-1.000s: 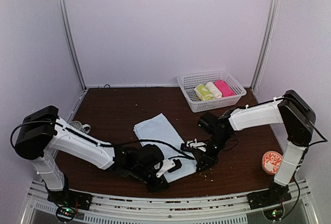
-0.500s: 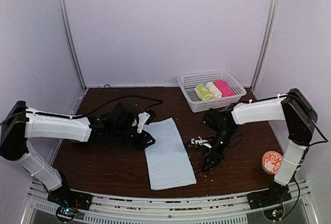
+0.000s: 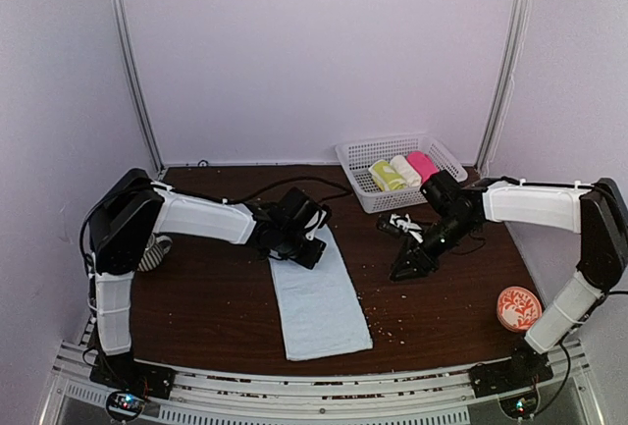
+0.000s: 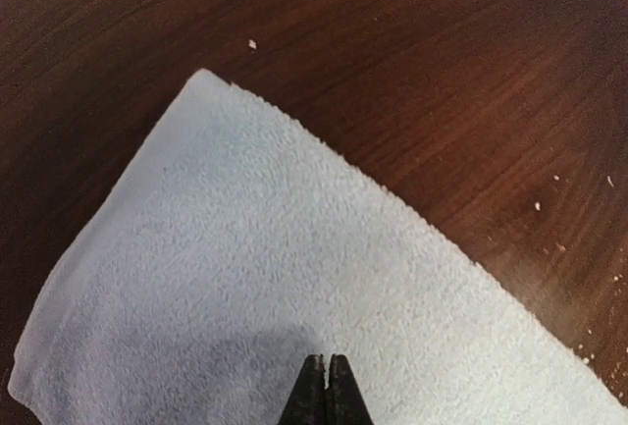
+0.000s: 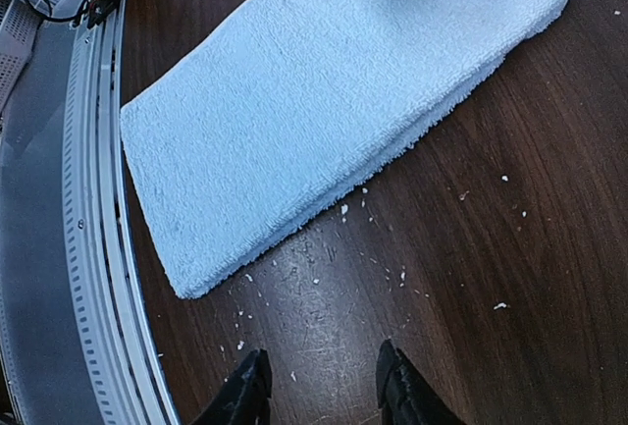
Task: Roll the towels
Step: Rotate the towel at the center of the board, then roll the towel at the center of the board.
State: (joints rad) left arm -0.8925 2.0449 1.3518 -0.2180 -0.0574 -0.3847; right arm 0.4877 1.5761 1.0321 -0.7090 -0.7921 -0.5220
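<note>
basket [image 3: 407,196]: white, far right | cream roll [image 3: 404,171], pink roll [image 3: 424,166]: inside | red disc [image 3: 517,308]: near right

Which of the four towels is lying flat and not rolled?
The pale blue towel, spread flat on the brown table. The yellow-green roll, the cream roll and the pink roll lie side by side in the white basket.

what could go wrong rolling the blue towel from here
The left claw is shut over the far end of the flat pale blue cloth towel, no cloth pinched, so it may just drag it. Its near end lies close to the metal rail; a push might slide it off.
</note>
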